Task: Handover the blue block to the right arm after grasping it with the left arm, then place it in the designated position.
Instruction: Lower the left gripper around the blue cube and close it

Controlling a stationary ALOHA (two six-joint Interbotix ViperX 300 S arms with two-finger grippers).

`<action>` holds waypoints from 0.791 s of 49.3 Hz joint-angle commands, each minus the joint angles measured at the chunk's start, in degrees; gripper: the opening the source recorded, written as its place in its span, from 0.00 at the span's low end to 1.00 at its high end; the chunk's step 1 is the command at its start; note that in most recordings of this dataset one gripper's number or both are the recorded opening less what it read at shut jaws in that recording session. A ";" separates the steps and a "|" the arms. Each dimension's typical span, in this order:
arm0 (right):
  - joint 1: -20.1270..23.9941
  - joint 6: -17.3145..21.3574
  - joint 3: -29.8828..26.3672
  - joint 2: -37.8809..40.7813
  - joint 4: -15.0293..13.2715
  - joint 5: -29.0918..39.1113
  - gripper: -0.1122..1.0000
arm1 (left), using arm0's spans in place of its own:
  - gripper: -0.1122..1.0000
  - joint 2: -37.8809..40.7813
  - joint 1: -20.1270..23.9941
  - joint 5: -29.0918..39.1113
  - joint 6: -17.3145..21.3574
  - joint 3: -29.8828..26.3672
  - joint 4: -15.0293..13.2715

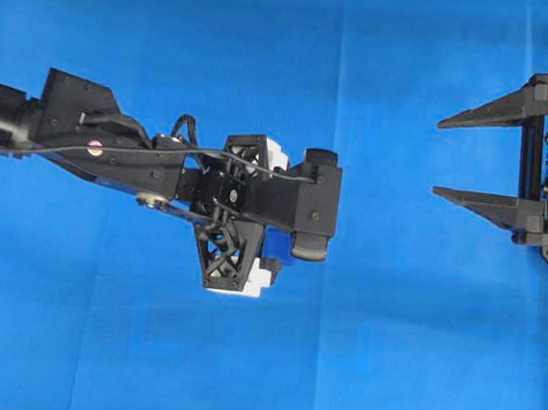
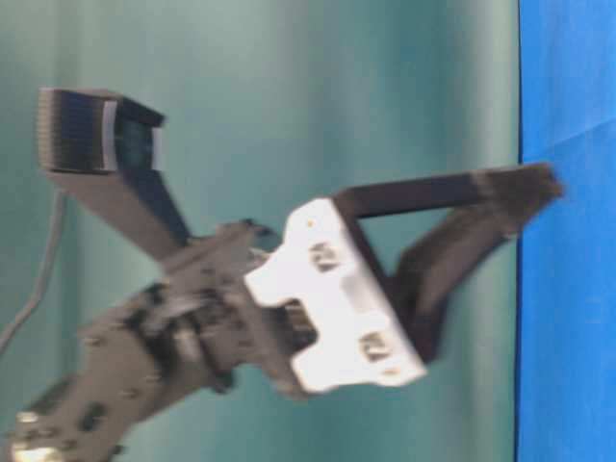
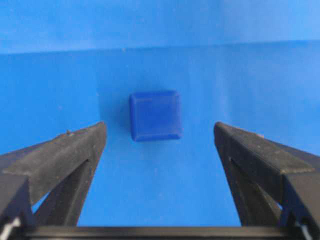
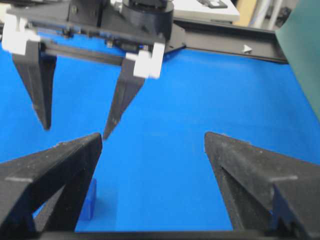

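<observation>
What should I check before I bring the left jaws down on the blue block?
1. Left gripper jaws open wider than the block: ok.
2. Blue block centred between the left fingers in the left wrist view: ok.
3. Block lying free on the blue cloth, nothing touching it: ok.
4. Left fingertips above the cloth, not yet around the block, in the right wrist view: ok, descent still needed.
5. Right gripper open and standing off at the right edge of the overhead view: ok.
6. Designated place position marked: cannot tell, no marker visible.
</observation>
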 commanded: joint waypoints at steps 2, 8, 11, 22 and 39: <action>-0.09 -0.09 -1.58 0.62 0.18 -0.18 0.97 | 0.92 0.62 -0.09 -3.08 -0.09 0.70 0.09; -0.09 -0.09 -1.49 0.88 0.18 -0.26 0.97 | 0.92 2.81 -0.09 -5.54 -0.18 1.67 0.18; -0.09 -0.09 -1.49 1.05 0.18 -0.26 0.97 | 0.92 3.96 -0.09 -6.77 -0.26 1.85 0.09; -0.18 -0.09 -1.41 1.58 0.18 -0.35 0.97 | 0.92 8.35 -0.09 -10.63 -0.97 2.11 0.09; -0.35 -0.09 -1.41 2.11 0.18 -0.35 0.97 | 0.92 11.51 -0.09 -12.74 -1.14 2.20 0.09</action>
